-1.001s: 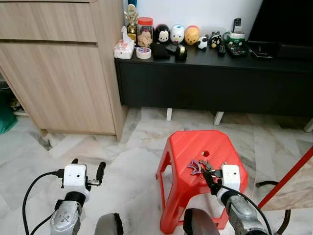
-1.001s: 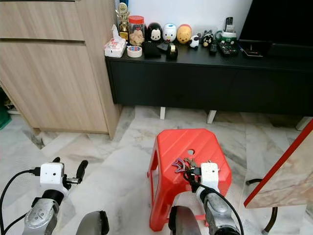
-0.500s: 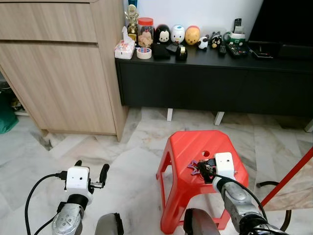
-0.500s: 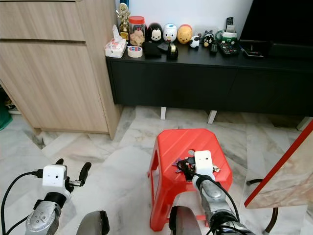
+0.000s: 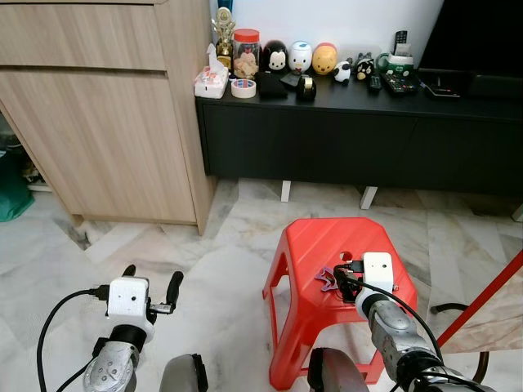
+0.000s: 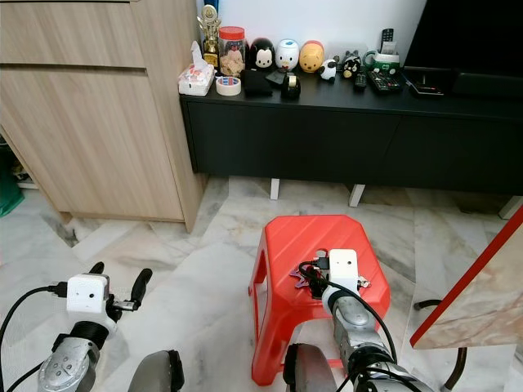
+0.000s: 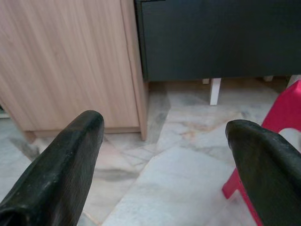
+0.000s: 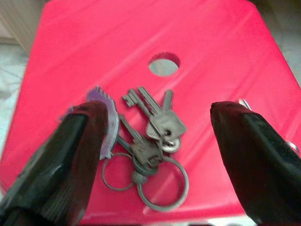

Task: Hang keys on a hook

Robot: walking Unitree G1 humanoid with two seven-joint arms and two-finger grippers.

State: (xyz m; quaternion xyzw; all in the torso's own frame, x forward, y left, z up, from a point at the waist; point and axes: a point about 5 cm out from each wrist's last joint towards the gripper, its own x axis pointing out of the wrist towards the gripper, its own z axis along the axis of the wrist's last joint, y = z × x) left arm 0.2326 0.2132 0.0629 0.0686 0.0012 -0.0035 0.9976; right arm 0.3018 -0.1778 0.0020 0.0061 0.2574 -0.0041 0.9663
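Note:
A bunch of metal keys [image 8: 153, 132] on rings, with a purple tag [image 8: 110, 123], lies flat on the top of a red plastic stool [image 5: 327, 237], close to its round hole. My right gripper [image 5: 342, 277] is low over the stool, open, with one black finger on each side of the keys [image 5: 329, 280]; nothing is held between them. In the right wrist view one finger [image 8: 75, 155] partly covers the purple tag. My left gripper [image 5: 151, 278] hangs open over the marble floor to the stool's left, holding nothing.
A long black cabinet [image 5: 359, 139] with figurines and jars on top stands against the far wall. A tall wooden cupboard [image 5: 106, 122] is at the left. A red-edged board [image 5: 482, 306] leans at the right. Marble floor [image 5: 229, 245] lies between the stool and the cupboard.
My right gripper has moved forward over the stool until its fingers straddle the keys. The left arm has hardly moved. The camera view shifted slightly.

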